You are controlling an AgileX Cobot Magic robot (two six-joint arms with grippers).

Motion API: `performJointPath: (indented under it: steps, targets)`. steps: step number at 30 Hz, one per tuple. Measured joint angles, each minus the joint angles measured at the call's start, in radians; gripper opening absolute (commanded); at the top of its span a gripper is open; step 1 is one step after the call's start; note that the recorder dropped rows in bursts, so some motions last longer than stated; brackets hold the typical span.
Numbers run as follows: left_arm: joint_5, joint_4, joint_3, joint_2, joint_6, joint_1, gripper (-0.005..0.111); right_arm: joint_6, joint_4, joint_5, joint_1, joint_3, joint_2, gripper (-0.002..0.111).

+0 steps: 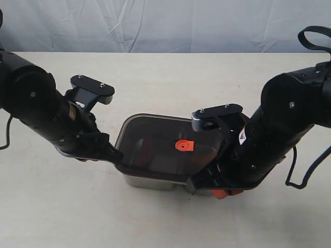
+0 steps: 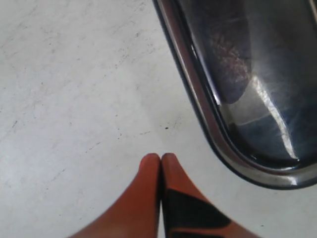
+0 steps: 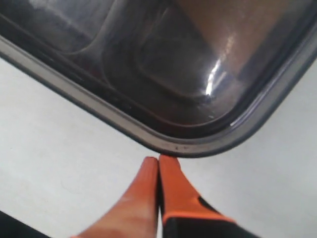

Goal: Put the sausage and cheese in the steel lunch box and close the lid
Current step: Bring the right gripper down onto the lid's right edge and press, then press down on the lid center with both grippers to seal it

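We found the dark, smoky translucent rectangular lid point(image 1: 155, 135), with its small orange valve point(image 1: 184, 145) at the centre, lying on top of the shiny stainless-steel rectangular lunch box point(image 1: 150, 181), which stood on the off-white table point(image 1: 165, 77) between the 2 arms. Whether the lid was pressed fully home we could not tell. Through the lid a dull reddish shape point(image 1: 146, 150) showed in the box, which we took to be the small red toy sausage. The yellow cheese wedge we could not make out for certain. The left gripper point(image 2: 161, 158) had its 2 orange fingertips pressed together on nothing, low over the table just beside the lid's left edge. The right gripper point(image 3: 158, 161) was likewise closed and empty, its tips touching or all but touching the lid's rounded near-right corner. We judged the lid to be light, stiff and smooth, so it would be slippery to pinch on its flat face. Its rim and corners looked the better places to take hold or to press down. The box seemed rigid but light, and we thought it might skid on the table if pushed from 1 side only, so pressing from above at 2 opposite edges looked safest.
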Motion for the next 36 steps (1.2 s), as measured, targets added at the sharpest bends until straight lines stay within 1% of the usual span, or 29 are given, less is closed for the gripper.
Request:
performJointPath:
  steps: [14,17,21,24,36]
  targets:
    - [-0.072,-0.012,0.000,0.017,0.004,-0.002,0.000,0.031,-0.065,0.063,0.000,-0.002,-0.024,-0.001]
    - [-0.074,-0.048,0.000,0.032,0.037,-0.002,0.000,0.067,-0.105,0.071,0.000,-0.002,-0.065,-0.001]
    - [-0.076,-0.121,0.000,0.052,0.113,-0.002,0.000,0.150,-0.206,0.120,0.000,-0.002,-0.127,-0.001]
    - [-0.076,-0.137,0.000,0.059,0.136,-0.002,0.000,0.192,-0.270,0.159,0.000,-0.002,-0.160,-0.001]
    - [-0.076,-0.156,0.000,0.059,0.150,-0.002,0.000,0.252,-0.331,0.181,0.000,-0.002,-0.191,-0.001]
